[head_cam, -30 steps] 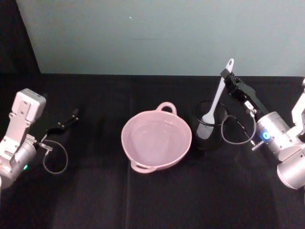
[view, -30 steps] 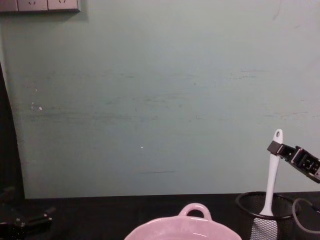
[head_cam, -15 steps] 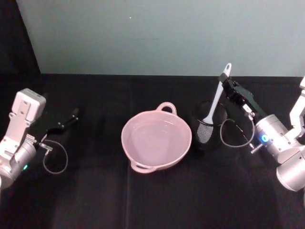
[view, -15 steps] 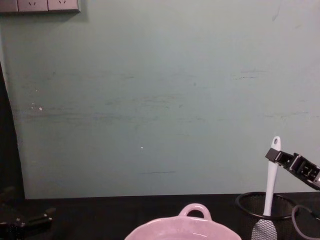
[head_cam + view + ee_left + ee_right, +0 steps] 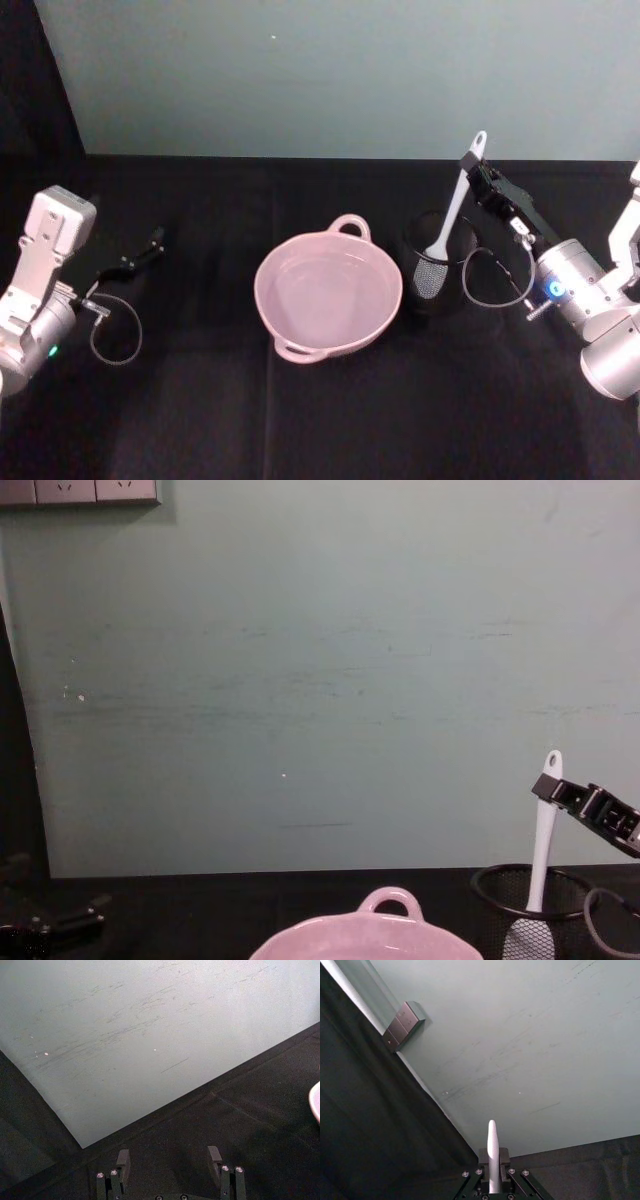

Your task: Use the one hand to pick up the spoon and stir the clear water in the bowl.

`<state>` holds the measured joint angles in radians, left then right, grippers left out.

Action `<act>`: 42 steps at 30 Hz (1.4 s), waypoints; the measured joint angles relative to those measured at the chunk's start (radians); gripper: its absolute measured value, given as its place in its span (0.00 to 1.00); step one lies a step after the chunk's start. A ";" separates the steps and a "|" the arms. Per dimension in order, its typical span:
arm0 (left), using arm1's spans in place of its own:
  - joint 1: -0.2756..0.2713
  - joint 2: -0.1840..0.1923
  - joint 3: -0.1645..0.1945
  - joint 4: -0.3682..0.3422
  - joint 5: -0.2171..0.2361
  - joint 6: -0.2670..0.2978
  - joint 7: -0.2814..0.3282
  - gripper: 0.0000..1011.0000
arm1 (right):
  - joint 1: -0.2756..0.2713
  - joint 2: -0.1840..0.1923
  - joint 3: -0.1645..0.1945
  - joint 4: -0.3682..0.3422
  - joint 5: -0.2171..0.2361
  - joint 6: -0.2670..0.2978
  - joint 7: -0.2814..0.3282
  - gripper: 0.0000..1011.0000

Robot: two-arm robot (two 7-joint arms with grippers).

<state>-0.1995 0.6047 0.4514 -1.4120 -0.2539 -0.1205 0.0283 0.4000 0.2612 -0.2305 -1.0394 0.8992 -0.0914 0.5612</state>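
Pink bowl sits nearest, mid-table on the black cloth, clear water lying flat inside, loop handle on the far rim. Glossy and probably slick — no need to touch it, only to keep the spoon off its wall.

Just beside it on the robot's right stands the black wire-mesh cup, with the white spoon upright in it, blade down inside the mesh, handle leaning up and away. The right gripper is closed on the upper handle just below the oval hole; the right wrist view shows the handle tip poking out between the jaws.

Judgement: the spoon looks like light, stiff plastic, smooth enough to pivot in a high pinch. A hold lower on the handle would steady the blade, but this grip should serve for a straight lift clear of the mesh rim.

Left gripper rests parked on the far left, jaws spread wide, nothing between them.
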 joint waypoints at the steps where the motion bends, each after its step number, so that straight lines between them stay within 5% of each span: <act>1: 0.000 0.000 0.000 0.000 0.000 0.000 0.000 1.00 | 0.000 0.000 0.000 0.000 0.000 0.000 0.000 0.12; 6: 0.000 0.000 0.000 0.000 0.000 0.000 0.000 1.00 | 0.000 0.000 0.000 -0.001 0.000 -0.001 -0.001 0.18; 30: 0.000 0.000 0.000 0.000 0.000 0.000 0.000 1.00 | 0.000 0.000 0.000 -0.001 0.000 -0.002 -0.001 0.92; 33: 0.000 0.000 0.000 0.000 0.000 0.000 0.000 1.00 | -0.001 0.006 -0.007 -0.010 -0.030 -0.021 -0.019 0.99; 42: 0.000 0.000 0.000 0.000 0.000 0.000 0.000 1.00 | -0.030 0.042 -0.032 -0.088 -0.208 -0.099 -0.137 0.99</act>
<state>-0.1995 0.6047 0.4514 -1.4120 -0.2539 -0.1205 0.0283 0.3702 0.3036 -0.2624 -1.1273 0.6915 -0.1901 0.4240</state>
